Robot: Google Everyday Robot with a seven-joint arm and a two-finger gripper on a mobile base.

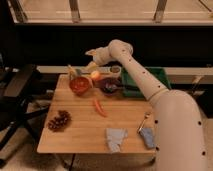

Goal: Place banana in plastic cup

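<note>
Wooden table (75, 137) fills the lower left and centre of the frame. White arm (150, 87) runs from the lower right up to upper centre. Green tray (150, 76) sits at the table's back right, behind the arm. Red-orange bowl (80, 85) is at back left, with a dark bowl (111, 85) just to its right.

I see the gripper (91, 59) hovering above and between the two bowls, jaws spread, holding nothing. Plastic cup (115, 70) stands behind the dark bowl, close under the arm. The banana (71, 73) leans at the red-orange bowl's rear left rim, apart from the gripper. A round yellow-red fruit (95, 75) lies between the bowls.
</note>
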